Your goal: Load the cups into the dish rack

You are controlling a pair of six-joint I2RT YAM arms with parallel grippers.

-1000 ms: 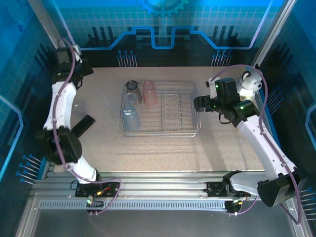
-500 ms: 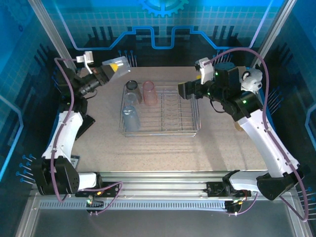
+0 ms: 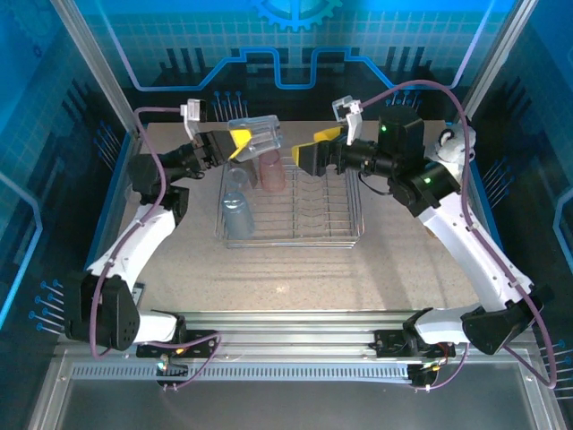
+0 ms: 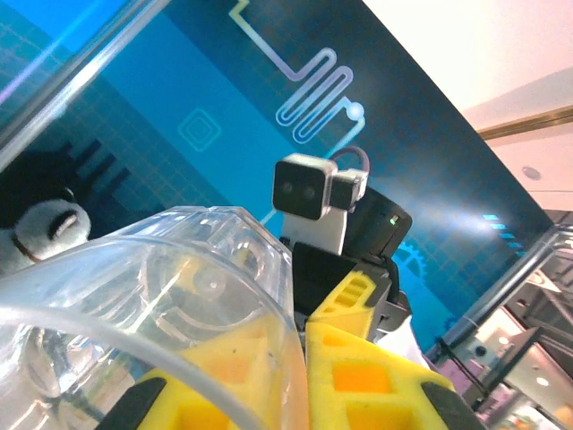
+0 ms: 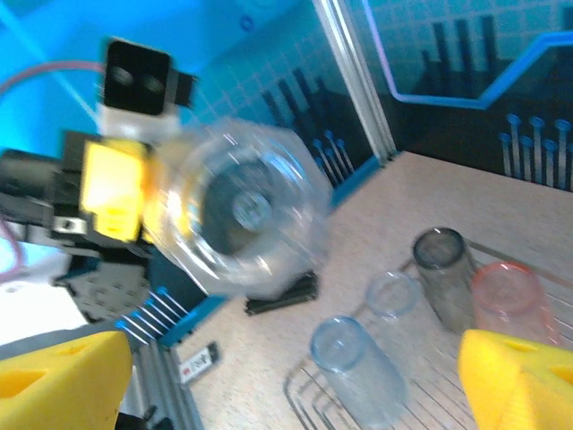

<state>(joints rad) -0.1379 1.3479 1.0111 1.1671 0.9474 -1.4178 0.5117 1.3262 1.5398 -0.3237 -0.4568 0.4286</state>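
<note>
Clear cup [image 3: 260, 134] now raised over dish rack [image 3: 309, 240], clamped in left gripper [image 3: 243, 141]; right gripper [image 3: 312, 150] arrived wide open, so handover likely.

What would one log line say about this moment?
left jaws: shut on clear cup, raised | right jaws: open, facing it | dish rack: four cups

Top view: table [image 3: 295, 278] evenly bright, light apparently from overhead; soft shadows, blue-lit walls [image 3: 376, 36]. Right wrist: clear cup [image 5: 237, 206] smeared by blur. Left wrist: its near rim defocused, ceiling [image 4: 501, 54] overexposed.
</note>
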